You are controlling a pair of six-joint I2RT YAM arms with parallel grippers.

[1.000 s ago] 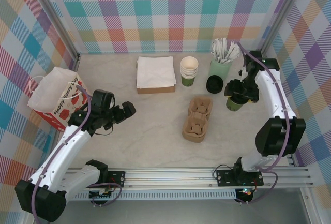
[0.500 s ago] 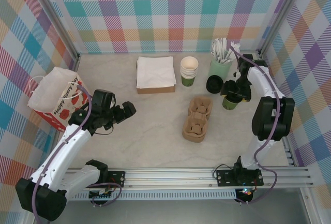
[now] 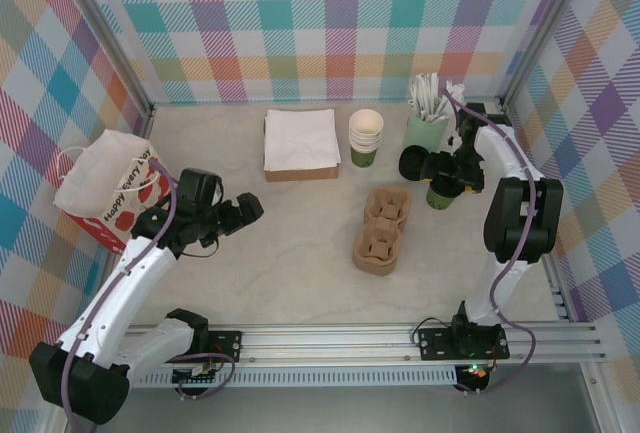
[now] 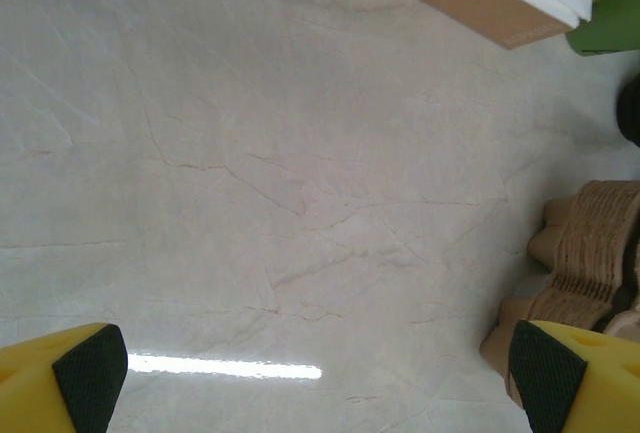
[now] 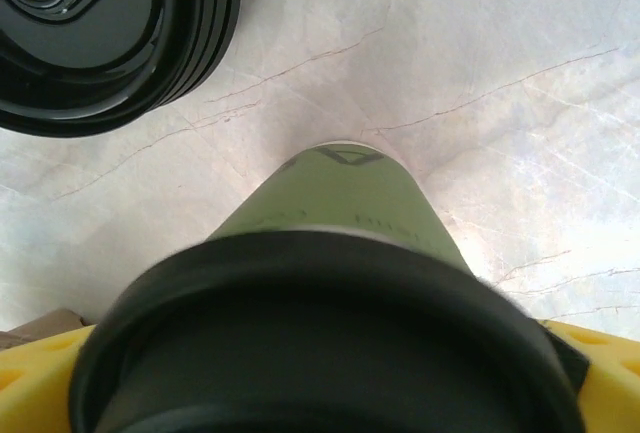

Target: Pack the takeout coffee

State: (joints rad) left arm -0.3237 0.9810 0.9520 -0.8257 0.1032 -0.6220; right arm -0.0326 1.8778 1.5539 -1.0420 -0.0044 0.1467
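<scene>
While the left gripper (image 3: 243, 213) hangs with its fingers spread wide and empty over the bare table (image 3: 280, 263), to the right of the printed paper bag (image 3: 105, 188), the right gripper (image 5: 320, 383) brackets the takeout coffee (image 3: 437, 198) at the far right of the work area. The cup sits beside a stack of black lids (image 3: 415, 163) and in front of a pale green cup of white sticks (image 3: 428, 118).

In the right wrist view a yellow finger flanks the black lid on each side. Whether they pinch the lid or merely stand around it cannot be told, since the lid hides any contact.

The coffee appears to stand upright, with its narrow green base on the table and its lidded mouth facing up toward the wrist camera. That puts its long axis vertical, which suits a drink that must not spill. A hold from above, high at the lid, would keep it that way in a lift.

The pulp cup carriers (image 3: 382, 229) lie near the middle of the table, between the two arms (a likely first stop for the cup). The bag waits by the left arm, presumably so that arm can handle the packing there. A stack of spare green cups (image 3: 365, 138) and a box of white napkins (image 3: 300, 143) line the back.
</scene>
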